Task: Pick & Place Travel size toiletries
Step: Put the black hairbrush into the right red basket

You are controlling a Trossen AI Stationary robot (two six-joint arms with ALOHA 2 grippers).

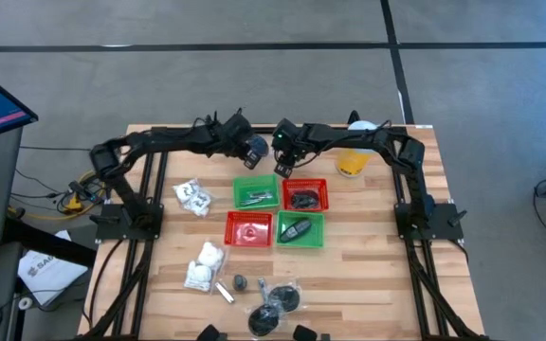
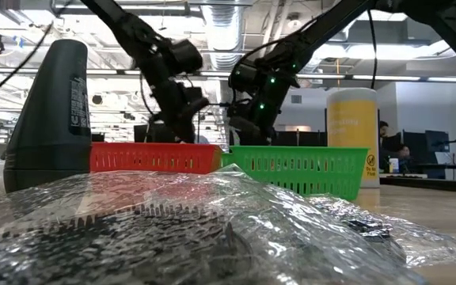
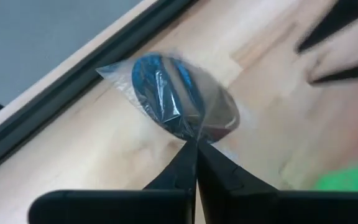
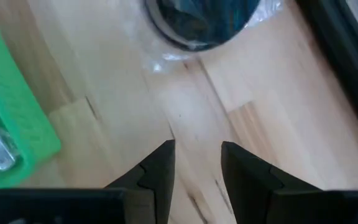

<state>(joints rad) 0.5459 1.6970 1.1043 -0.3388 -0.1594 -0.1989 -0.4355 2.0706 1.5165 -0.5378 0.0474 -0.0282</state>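
A dark round disc in clear plastic wrap hangs at the tips of my left gripper, which is shut on the wrap. This is over the table's far middle, just beyond the baskets. My right gripper stands open right beside it with nothing between its fingers; the same disc shows ahead of them. White puffy packets lie on the wood at the left. More wrapped discs and a thin tube lie near the front edge. My left gripper pinches the clear wrap's loose edge between its two fingertips, on the side of the disc nearest the fingers. The fingers slant down from the table's left. The disc hangs beyond the tips, tilted and clear of the wood.
Four mesh baskets sit in a square: green and red behind, red and green in front, with items inside. A tall yellow cup stands at the far right. The dark frame rail runs along the far edge.
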